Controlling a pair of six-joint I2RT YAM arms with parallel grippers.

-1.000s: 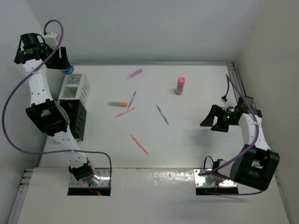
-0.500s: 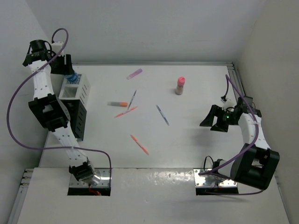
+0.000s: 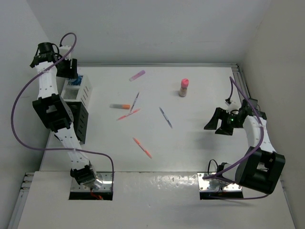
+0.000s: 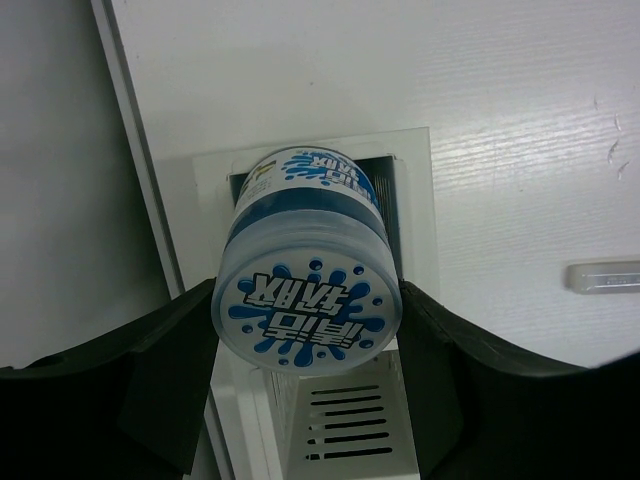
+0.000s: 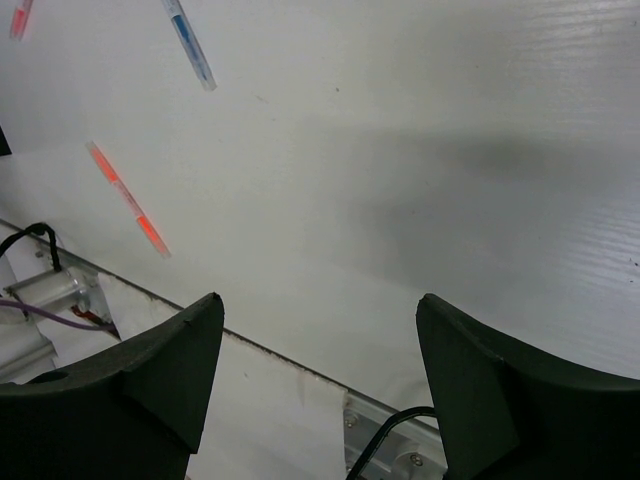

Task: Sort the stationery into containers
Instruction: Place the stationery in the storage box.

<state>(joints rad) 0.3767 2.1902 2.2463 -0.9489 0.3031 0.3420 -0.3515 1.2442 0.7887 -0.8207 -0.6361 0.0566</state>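
My left gripper (image 3: 72, 72) is shut on a squat blue-printed jar (image 4: 305, 305) and holds it over the far end of the white slatted organiser (image 3: 80, 90). A second round blue-printed face (image 4: 305, 168) shows beyond it in the organiser's compartment (image 4: 395, 215); I cannot tell if it is another jar. The black organiser (image 3: 79, 123) stands just in front of the white one. My right gripper (image 3: 219, 125) is open and empty, low over bare table at the right (image 5: 318, 300). A pink-capped beige bottle (image 3: 183, 88) stands at the far middle.
Several pens lie mid-table: a pink marker (image 3: 137, 75), a blue-purple pen (image 3: 135, 101), an orange-tipped marker (image 3: 120, 106), a pink pen (image 3: 128, 114), a blue pen (image 3: 166, 117) and an orange pen (image 3: 142, 147). White walls enclose the table on three sides.
My left gripper has carried the blue jar right and nearer, from beyond the white organiser's far left corner to above it. The right arm has not moved.
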